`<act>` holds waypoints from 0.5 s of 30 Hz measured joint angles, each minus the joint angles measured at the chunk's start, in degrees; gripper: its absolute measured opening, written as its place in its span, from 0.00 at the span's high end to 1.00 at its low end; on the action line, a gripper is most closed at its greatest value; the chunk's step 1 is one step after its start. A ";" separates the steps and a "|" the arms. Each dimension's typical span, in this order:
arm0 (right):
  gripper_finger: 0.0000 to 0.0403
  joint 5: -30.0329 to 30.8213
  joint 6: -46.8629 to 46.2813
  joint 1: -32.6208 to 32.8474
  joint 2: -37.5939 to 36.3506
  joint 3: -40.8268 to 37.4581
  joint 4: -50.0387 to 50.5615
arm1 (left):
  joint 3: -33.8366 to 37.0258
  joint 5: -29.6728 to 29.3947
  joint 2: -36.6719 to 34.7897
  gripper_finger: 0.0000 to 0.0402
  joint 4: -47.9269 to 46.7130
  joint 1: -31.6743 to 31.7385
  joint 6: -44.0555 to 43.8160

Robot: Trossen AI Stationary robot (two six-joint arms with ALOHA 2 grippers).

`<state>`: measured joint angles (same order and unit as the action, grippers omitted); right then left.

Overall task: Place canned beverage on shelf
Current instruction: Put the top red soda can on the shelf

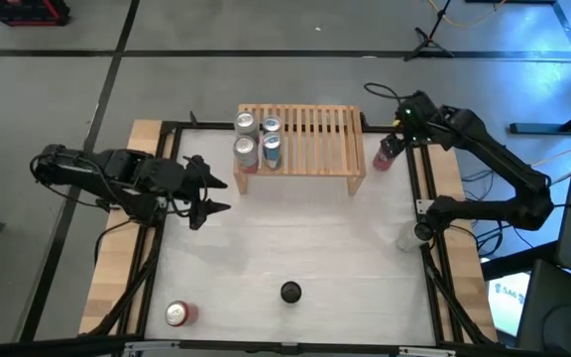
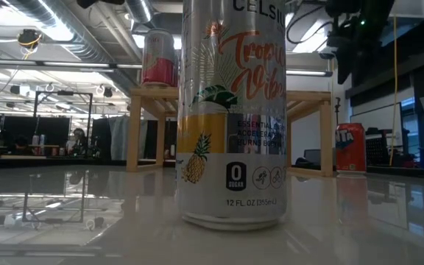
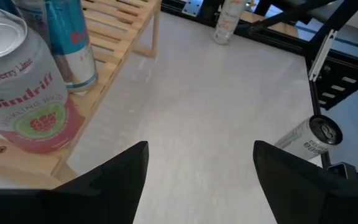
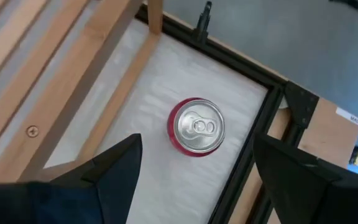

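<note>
High view: four cans are standing on the left end of the shelf point(image 1: 300, 139); the right gripper point(image 1: 397, 134) is hovering over a red can point(image 1: 384, 157) just beside its right leg. Low view: a Celsius can point(image 2: 234, 110) is filling the foreground. Left wrist view: the left gripper point(image 3: 197, 168) is hanging wide open, empty. Right wrist view: the jaws are gaping around nothing, above the red can.

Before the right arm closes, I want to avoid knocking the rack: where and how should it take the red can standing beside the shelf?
Grip the red can around its upright side wall, coming straight down from above, where the right gripper hangs open over it. The can's round top faces up, and the shelf leg stands close alongside, so set the fingers parallel to that leg, probably just below the rim.
</note>
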<state>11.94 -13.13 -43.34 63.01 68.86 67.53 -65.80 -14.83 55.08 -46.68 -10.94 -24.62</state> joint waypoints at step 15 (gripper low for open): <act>0.27 -2.66 1.27 -7.35 11.70 0.00 -0.05 | 0.00 0.65 -0.16 0.30 -0.22 0.07 1.29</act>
<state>9.28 -11.86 -50.69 74.71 68.86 67.48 -65.80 -14.18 54.92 -46.89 -10.87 -23.33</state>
